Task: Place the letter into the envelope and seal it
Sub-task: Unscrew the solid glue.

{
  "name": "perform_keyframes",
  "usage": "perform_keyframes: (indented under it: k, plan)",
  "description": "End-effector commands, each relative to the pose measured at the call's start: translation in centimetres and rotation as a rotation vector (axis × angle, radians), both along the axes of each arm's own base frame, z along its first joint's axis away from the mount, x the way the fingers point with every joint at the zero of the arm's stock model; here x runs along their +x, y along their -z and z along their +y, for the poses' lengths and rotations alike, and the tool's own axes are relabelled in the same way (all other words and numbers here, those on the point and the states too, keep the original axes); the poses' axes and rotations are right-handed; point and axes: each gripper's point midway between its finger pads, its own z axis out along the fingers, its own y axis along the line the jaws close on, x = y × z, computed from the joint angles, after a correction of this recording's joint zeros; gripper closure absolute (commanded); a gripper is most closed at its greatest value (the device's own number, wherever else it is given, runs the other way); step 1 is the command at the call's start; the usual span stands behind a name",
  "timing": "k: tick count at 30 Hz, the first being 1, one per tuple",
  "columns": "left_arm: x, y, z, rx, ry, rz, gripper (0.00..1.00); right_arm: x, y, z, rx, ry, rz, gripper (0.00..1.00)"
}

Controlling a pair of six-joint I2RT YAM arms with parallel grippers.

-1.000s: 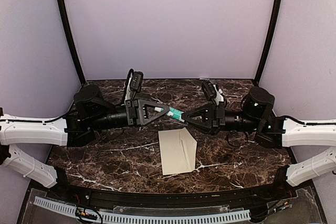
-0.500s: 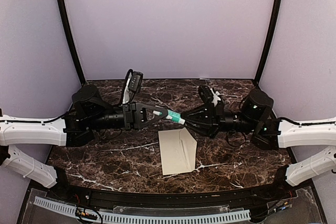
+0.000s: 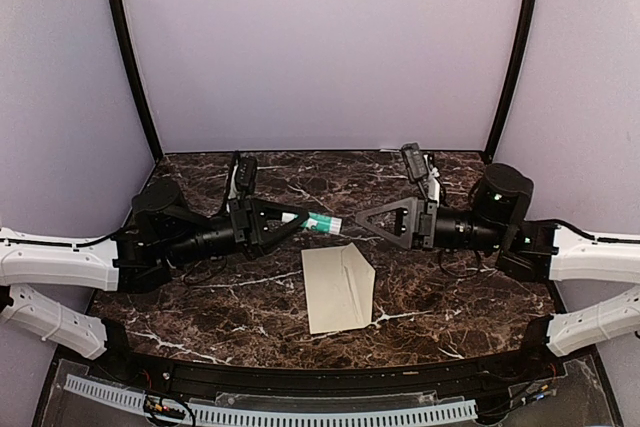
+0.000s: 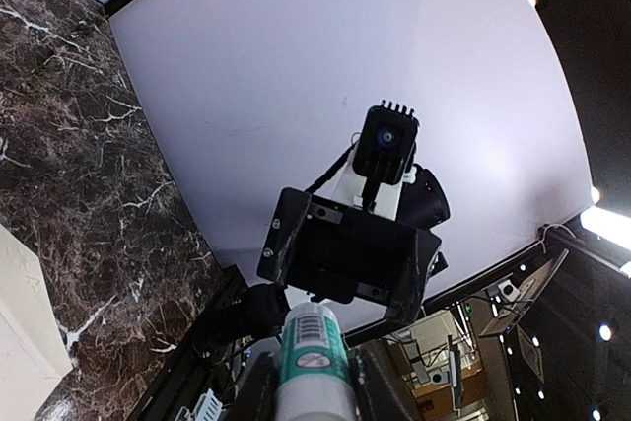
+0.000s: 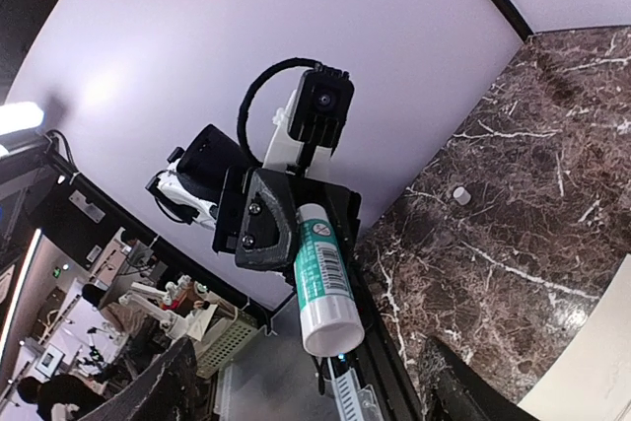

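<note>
"Cream envelope [image 3: 338, 287], where is it?"
"Flat on the marble table [image 3: 200, 292], middle, toward its near edge."
"And the grippers?"
"The left gripper [image 3: 297, 219] clamps a glue stick [image 3: 320, 221] above the table's centre; the right gripper [image 3: 365, 218] hangs spread wide, empty, over the table's right half."

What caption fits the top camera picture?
Left end effector holds a glue stick toward the open right end effector, envelope lying on the marble table below.

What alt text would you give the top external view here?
The left fingers hold a white-and-teal glue stick above a dark marble table, its tip facing the open right fingers. A cream envelope lies flat below them, toward the table's near edge.
</note>
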Motion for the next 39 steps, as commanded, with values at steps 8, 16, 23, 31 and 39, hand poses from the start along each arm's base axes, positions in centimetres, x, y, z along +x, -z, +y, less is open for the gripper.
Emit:
perform_keyframes:
  k: [8, 16, 23, 31, 39]
  plan:
    - [0.1, -1.6, 0.4, -0.061, -0.007, 0.058, 1.00, -1.4, 0.9, 1.0, -0.169, 0.016, -0.294, 0.27]
    - [-0.5, -1.2, 0.1, -0.053, 0.035, 0.068, 1.00, -1.5, 0.5, 2.8, -0.145, -0.014, -0.293, 0.40]
    - [-0.7, -1.4, 0.1, -0.058, 0.047, 0.062, 1.00, -2.4, -0.9, 3.1, -0.078, -0.062, -0.284, 0.59]
    - [-1.1, -1.7, 0.1, -0.067, 0.064, 0.049, 1.00, -2.7, -0.9, 2.8, -0.051, -0.067, -0.254, 0.55]
    - [-1.4, -1.9, 0.1, -0.070, 0.083, 0.039, 1.00, -2.3, -0.8, 3.2, -0.054, -0.061, -0.232, 0.54]
